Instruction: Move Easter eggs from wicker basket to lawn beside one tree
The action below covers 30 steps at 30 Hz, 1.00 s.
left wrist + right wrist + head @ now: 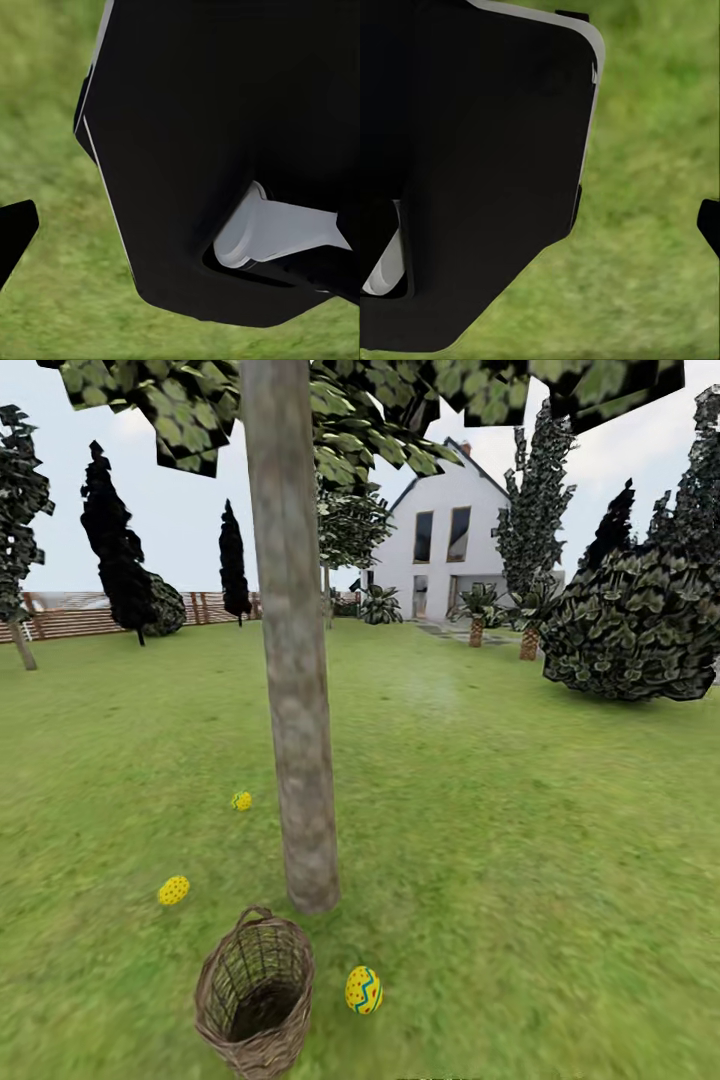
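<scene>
On the wide flat green grass lawn (520, 820), the tall tree with the thick mottled grey-brown trunk (295, 690) stands in the near centre of the head view, its bright-green leaf clusters spreading across the top. The small round brown woven-twig wicker basket (255, 1000) stands upright at the foot of the trunk, mouth facing up, interior empty. Three yellow painted Easter eggs rest on the grass outside it:

- the egg with blue zigzags (363, 990) just beside the basket, on its right, near the trunk base;
- the dotted egg (174, 890) to the left of the trunk;
- the farther small egg (241, 801) left of the trunk, beyond the dotted one.

Background: a white gabled house (445, 545) with dark windows, a brown slatted wooden fence (70, 615) at the left, slim dark cypresses (115, 550), and a large dark-leaved bush (635, 630) at the right.

No writing or labels are legible.

Both wrist views show blurred grass behind dark robot body panels. A dark fingertip of the left gripper (15, 232) and one of the right gripper (709, 223) appear at the edges; whether either is spread or closed cannot be told.
</scene>
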### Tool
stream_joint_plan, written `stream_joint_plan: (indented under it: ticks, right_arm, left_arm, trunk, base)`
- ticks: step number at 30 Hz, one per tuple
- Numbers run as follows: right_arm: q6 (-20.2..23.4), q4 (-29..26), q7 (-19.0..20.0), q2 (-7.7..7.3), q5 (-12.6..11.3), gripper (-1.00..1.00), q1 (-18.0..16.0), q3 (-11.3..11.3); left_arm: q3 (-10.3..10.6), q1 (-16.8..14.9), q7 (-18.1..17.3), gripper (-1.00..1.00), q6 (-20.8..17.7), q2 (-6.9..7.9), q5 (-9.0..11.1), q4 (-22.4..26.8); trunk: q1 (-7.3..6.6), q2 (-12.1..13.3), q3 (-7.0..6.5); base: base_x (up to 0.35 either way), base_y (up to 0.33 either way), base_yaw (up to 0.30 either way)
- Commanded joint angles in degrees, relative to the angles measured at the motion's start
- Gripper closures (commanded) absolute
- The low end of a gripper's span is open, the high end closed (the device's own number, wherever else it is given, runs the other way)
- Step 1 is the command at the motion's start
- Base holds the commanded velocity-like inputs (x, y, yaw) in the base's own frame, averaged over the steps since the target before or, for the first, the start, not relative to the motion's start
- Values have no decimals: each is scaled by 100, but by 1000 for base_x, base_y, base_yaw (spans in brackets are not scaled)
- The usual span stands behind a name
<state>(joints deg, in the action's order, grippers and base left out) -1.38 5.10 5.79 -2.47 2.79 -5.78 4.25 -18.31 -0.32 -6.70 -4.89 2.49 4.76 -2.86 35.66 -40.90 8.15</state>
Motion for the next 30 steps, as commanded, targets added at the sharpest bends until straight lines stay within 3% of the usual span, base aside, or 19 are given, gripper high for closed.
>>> stream_joint_plan:
  ticks: [1,11,30]
  right_arm:
    - [-13,17,9,0,28,-100,-10,41]
    - [-4,17,-34,10,37,-100,-10,41]
    - [-20,-9,-53,-26,36,-100,-10,41]
  left_arm:
    - [-15,-3,-25,-100,-21,4,51,-4]
    - [-14,-3,-4,-100,-20,22,56,-4]
    - [-43,-3,10,-100,6,-3,83,-4]
  trunk:
    - [1,-7,8]
    - [1,-7,8]
    - [1,-7,8]
  base:
    - [0,337,-300]
    - [0,310,-205]
    - [0,14,-3]
